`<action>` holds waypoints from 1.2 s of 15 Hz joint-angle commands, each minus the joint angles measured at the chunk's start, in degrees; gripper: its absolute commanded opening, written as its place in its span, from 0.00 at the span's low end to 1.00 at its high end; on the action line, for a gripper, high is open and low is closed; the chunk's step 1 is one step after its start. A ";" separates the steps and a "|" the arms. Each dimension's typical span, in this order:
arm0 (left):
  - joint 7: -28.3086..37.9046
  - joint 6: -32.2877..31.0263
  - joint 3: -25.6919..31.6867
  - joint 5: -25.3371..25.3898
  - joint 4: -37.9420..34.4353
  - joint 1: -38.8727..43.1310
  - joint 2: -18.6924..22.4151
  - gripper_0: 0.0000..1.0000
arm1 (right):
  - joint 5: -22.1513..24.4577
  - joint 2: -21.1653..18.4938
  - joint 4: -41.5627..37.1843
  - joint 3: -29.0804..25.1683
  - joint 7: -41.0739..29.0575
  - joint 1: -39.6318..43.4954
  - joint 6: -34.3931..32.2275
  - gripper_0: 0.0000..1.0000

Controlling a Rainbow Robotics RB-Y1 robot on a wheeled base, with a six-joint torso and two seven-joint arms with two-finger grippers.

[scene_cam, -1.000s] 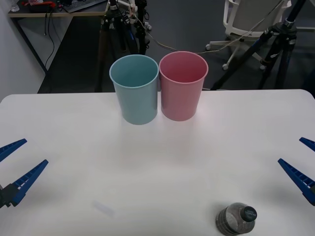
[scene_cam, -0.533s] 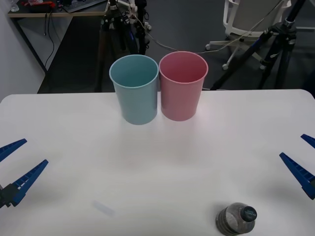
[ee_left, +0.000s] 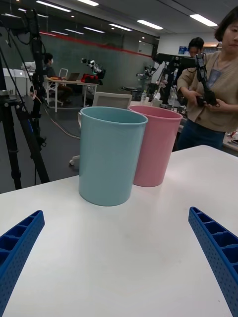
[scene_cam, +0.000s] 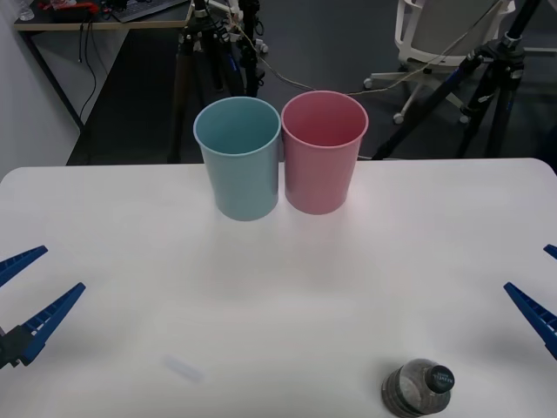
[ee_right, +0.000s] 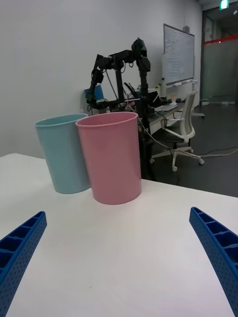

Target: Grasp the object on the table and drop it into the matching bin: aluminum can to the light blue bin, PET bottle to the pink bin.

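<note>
Pink bin (scene_cam: 324,164) waits for the PET bottle (scene_cam: 419,388), not grasped yet; the right gripper (scene_cam: 541,296), spread wide like the left gripper (scene_cam: 24,292), should reach it next.

On table (scene_cam: 130,226): 1 PET bottle (scene_cam: 419,387), 1 pink bin (scene_cam: 322,157), 1 light blue bin (scene_cam: 240,161); 2 grippers, left gripper (scene_cam: 24,296) + right gripper (scene_cam: 544,292), were up

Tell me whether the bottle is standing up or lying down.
Standing upright: in the front view the PET bottle shows its black cap on top, at the table's near edge.
</note>
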 commanded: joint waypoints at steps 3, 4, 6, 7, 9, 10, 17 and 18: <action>0.00 0.00 0.00 0.00 0.00 0.00 0.00 1.00 | -1.13 -2.55 0.07 1.15 8.73 3.61 -1.40 1.00; 0.00 0.00 0.00 0.00 0.00 0.00 0.00 1.00 | -1.40 -2.99 0.07 1.32 9.61 4.23 -1.84 1.00; 0.00 0.00 0.00 0.00 0.00 0.00 0.00 1.00 | -1.66 -3.87 0.07 1.68 9.96 5.64 -2.81 1.00; 0.00 0.00 0.00 0.00 0.00 0.00 0.00 1.00 | -1.57 -4.22 -0.01 1.85 10.49 6.51 -3.07 1.00; 0.00 0.00 0.00 0.00 0.00 0.00 0.00 1.00 | -1.31 -4.66 0.07 2.03 11.90 8.45 -3.69 1.00; 0.00 0.00 0.00 0.00 0.00 0.00 0.00 1.00 | -0.52 -4.66 0.07 2.03 12.43 9.33 -3.95 1.00; 0.00 0.00 0.00 0.00 0.00 0.00 0.00 1.00 | 1.68 -7.74 11.41 7.57 23.76 5.72 -13.79 1.00; 0.00 0.00 0.00 0.00 0.00 0.00 0.00 1.00 | 1.77 -8.62 13.61 9.94 26.31 4.32 -15.37 1.00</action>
